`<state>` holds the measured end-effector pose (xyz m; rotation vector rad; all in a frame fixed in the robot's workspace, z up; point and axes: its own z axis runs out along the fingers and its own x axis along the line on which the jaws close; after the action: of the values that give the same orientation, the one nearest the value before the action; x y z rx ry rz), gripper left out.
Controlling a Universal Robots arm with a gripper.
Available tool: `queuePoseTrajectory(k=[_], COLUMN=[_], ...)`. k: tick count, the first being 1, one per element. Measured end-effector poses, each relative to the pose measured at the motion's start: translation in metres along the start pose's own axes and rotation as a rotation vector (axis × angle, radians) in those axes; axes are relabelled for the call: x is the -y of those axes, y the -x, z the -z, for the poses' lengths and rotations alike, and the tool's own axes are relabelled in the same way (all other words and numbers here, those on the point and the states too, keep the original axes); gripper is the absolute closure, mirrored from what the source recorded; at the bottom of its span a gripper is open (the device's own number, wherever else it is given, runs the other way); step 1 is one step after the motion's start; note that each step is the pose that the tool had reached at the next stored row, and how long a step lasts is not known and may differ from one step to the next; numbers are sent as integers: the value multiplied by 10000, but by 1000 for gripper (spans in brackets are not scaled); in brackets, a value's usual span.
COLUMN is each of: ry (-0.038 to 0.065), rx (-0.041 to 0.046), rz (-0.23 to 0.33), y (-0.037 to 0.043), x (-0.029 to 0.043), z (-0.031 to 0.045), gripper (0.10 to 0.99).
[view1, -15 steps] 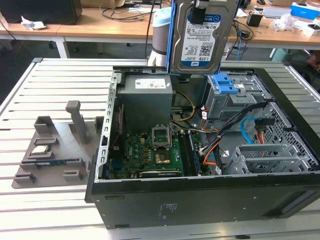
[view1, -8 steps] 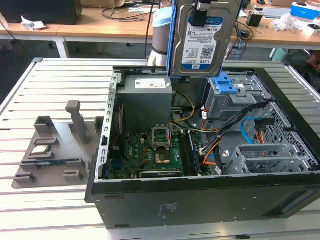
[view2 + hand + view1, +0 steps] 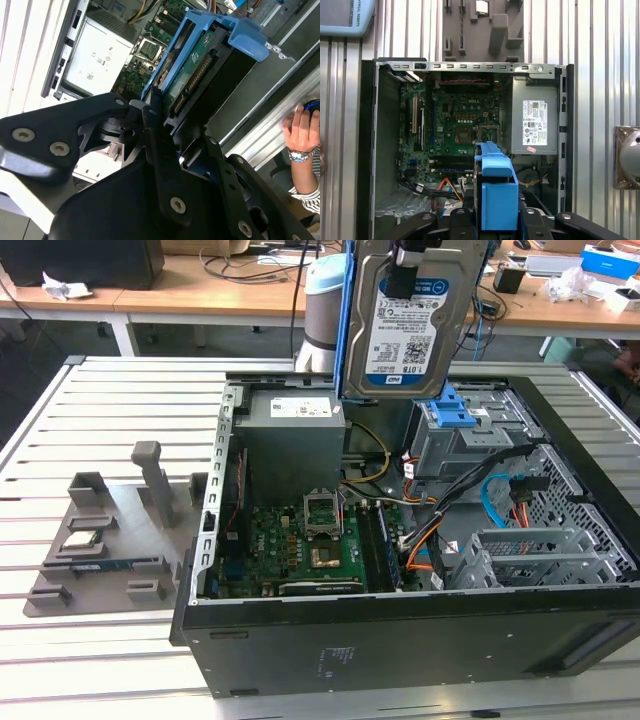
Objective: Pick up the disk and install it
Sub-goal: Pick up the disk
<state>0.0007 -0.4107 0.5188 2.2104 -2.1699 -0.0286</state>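
The disk (image 3: pixel 410 325) hangs upright above the open computer case (image 3: pixel 330 655), label side toward the exterior view, clipped in its bright blue frame. My gripper (image 3: pixel 404 275) is shut on the disk from above, one black finger lying over the label. In the second wrist view the black fingers (image 3: pixel 150 117) clamp the disk (image 3: pixel 192 75) edge-on, with its circuit board and connector showing. In the first wrist view the disk's blue frame (image 3: pixel 497 195) stands over the case, near the power supply (image 3: pixel 534 122). The disk is well above the grey metal drive bay (image 3: pixel 440 445) with its blue latch (image 3: pixel 452 406).
Motherboard (image 3: pixel 310 540), cables (image 3: pixel 500 505) and a perforated cage (image 3: pixel 540 555) fill the case. A grey fixture tray (image 3: pixel 105 540) lies at the exterior view's left on the slatted table. A person's hand (image 3: pixel 302 127) rests beside the case. The robot's base (image 3: pixel 325 315) stands behind.
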Motion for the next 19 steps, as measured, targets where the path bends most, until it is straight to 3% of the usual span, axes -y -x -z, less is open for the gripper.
queuePoseTrajectory(k=[19], ry=[2], rx=[-93], rz=[-4], y=[-211], x=[-3], z=[-11], gripper=[722])
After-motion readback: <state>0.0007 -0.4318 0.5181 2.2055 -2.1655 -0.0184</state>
